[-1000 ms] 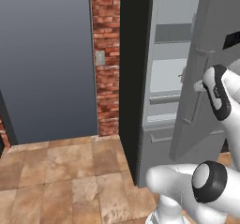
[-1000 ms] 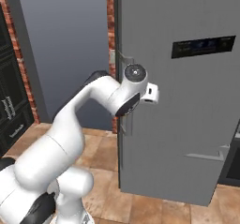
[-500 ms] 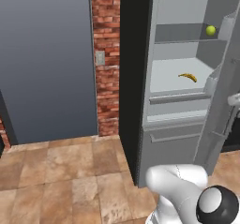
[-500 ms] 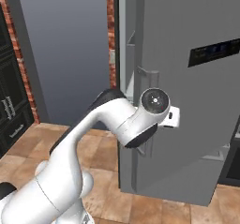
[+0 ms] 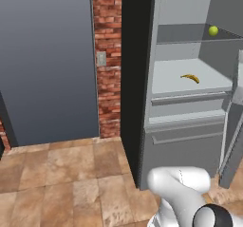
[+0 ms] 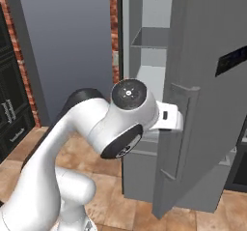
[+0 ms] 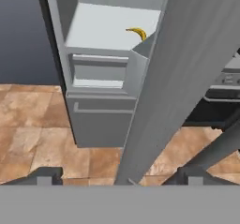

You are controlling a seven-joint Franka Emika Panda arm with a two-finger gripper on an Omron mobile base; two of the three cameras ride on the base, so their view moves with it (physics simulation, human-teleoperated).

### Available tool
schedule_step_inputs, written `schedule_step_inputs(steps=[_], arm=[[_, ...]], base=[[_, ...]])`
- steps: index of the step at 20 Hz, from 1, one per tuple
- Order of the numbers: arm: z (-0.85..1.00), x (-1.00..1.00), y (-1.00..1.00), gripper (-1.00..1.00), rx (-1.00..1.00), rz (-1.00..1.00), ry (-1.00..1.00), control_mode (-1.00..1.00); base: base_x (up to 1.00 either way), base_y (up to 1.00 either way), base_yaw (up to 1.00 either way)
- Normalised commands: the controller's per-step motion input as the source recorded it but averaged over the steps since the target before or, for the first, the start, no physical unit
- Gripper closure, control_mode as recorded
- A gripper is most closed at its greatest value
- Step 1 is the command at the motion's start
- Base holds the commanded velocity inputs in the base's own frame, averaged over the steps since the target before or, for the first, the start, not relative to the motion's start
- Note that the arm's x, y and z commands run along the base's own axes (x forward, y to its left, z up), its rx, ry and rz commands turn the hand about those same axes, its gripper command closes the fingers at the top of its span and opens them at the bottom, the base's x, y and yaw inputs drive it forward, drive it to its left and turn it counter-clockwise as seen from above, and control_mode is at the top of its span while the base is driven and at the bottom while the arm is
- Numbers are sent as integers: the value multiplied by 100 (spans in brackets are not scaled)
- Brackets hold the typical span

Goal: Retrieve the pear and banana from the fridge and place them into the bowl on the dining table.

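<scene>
In the left base view, a grey wall panel [image 5: 47, 60] fills the 9 o'clock side, with a strip of red brick [image 5: 108, 55] just to its right carrying a small switch plate [image 5: 101, 58]. Past the brick, the fridge [image 5: 185, 140] stands open, its light grey shelves bare to the camera. The banana [image 5: 190, 78] lies on the middle shelf, toward 2 o'clock of the frame, and the pear [image 5: 213, 30] sits on the shelf above, up and right of it, well apart from the banana. Brown floor tiles [image 5: 61, 174] spread across the 7 o'clock corner.

In the hand view, the gripper [image 7: 121, 177] shows at 6 o'clock with its two tips spread wide, one either side of the swung-out fridge door edge [image 7: 178, 78], pinching nothing.
</scene>
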Motion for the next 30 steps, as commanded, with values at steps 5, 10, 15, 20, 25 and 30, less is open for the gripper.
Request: schedule_step_inputs(steps=[5,10,15,20,25,30], arm=[[81,-52,53,-100,-33,-6,23,-100],[22,-4,77,-100,-26,0,11,-100],[-41,1,28,-100,-2,0,-9,-100],[-56,0,9,-100,30,0,-19,-100],[-16,0,53,-100,30,0,-18,-100],[-6,-21,93,-100,14,-2,-11,-100]], base=[[0,0,0],[0,0,0],[0,0,0],[0,0,0],[0,0,0],[0,0,0]])
